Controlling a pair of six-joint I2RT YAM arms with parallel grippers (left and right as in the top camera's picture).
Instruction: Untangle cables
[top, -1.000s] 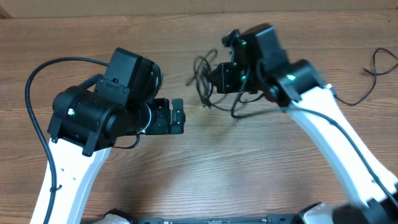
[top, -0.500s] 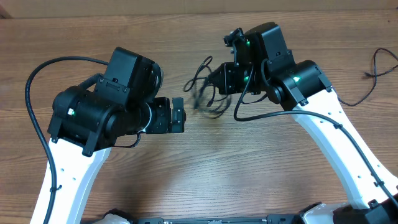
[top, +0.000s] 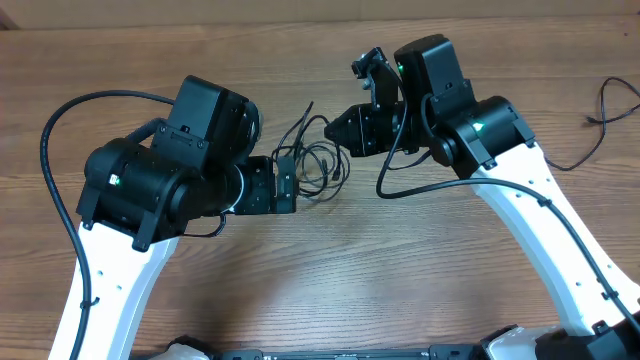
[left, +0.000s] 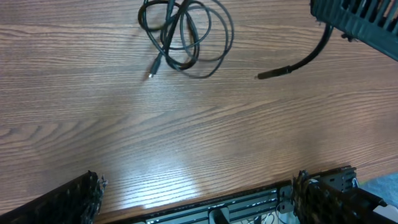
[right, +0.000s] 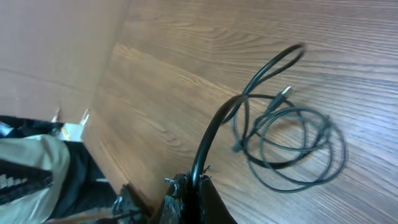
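From overhead, the cables (top: 315, 165) hung as a small loose coil in the air, between the left gripper (top: 287, 185) and the right gripper (top: 340, 130), just beside both.

In the left wrist view the coil (left: 180, 37) hung in the air ahead of the left gripper (left: 196, 193), whose fingers stood wide apart and empty. One silver-tipped plug (left: 151, 73) poked out at the coil's lower edge.

In the right wrist view the right gripper (right: 189, 193) had its fingers closed together on a single strand that arched up and ran down into the coil (right: 292, 143) hanging above the wood.

The cords looked thin, light and limp – likely to drag and slip rather than resist. A thin strand could slide out of the pads, so a grip near the plug, or on a free loop at the coil's rim, seemed the safest hold – the crossed middle would only tighten.
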